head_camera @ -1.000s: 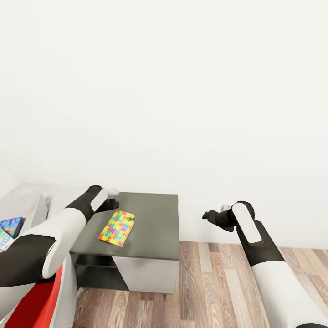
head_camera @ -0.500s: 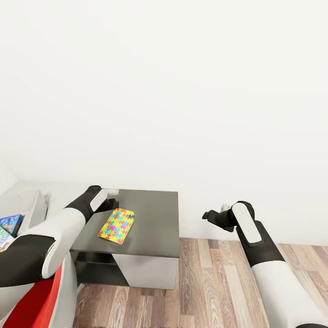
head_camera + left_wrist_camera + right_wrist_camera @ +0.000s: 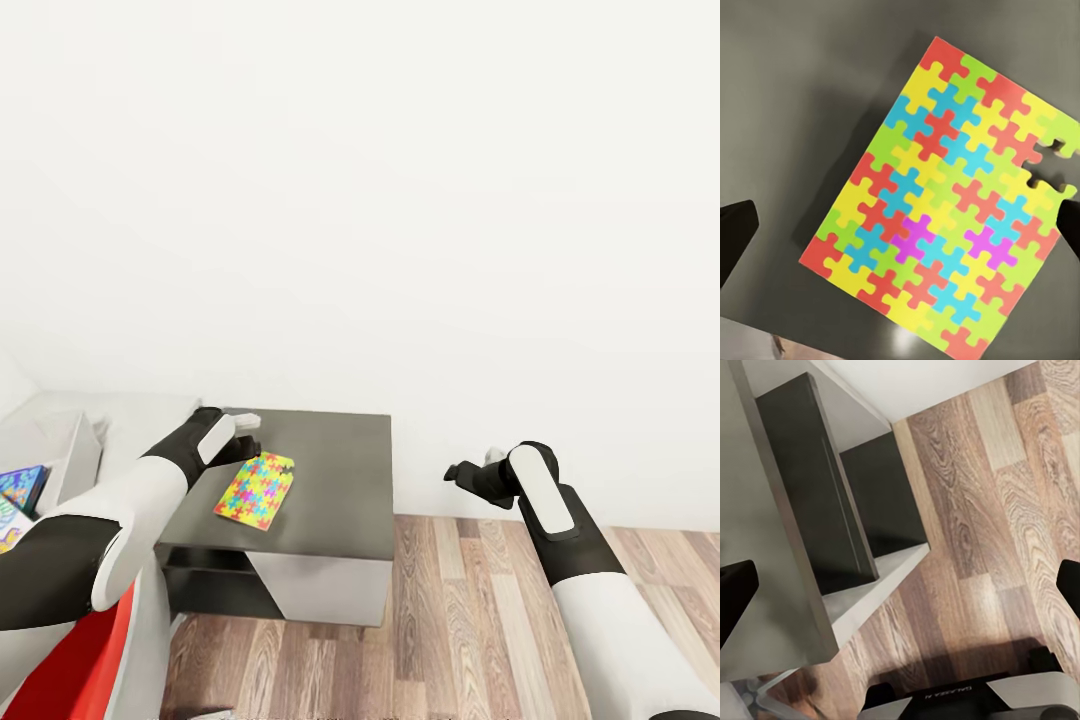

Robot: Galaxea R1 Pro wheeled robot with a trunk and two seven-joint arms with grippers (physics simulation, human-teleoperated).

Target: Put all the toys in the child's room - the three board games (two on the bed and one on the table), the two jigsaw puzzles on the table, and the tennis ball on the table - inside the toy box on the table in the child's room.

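One jigsaw puzzle, a thin rectangle of interlocking coloured pieces, lies flat on the dark grey top of the table. My left gripper hovers open just over the puzzle's far end. In the left wrist view the puzzle spreads out below the gripper, whose dark fingertips stand wide apart with nothing between them. The light grey toy box sits at the far left with colourful flat items inside. My right gripper hangs open over the floor, right of the table.
A plain white wall rises behind the table. Wooden floor runs to the right and in front. The right wrist view looks down past the table's dark side panel onto the floor. A red object sits at the lower left.
The whole head view has shifted slightly, so the camera moved. My left gripper now sits a little closer to the puzzle's far end. The right arm keeps its pose.
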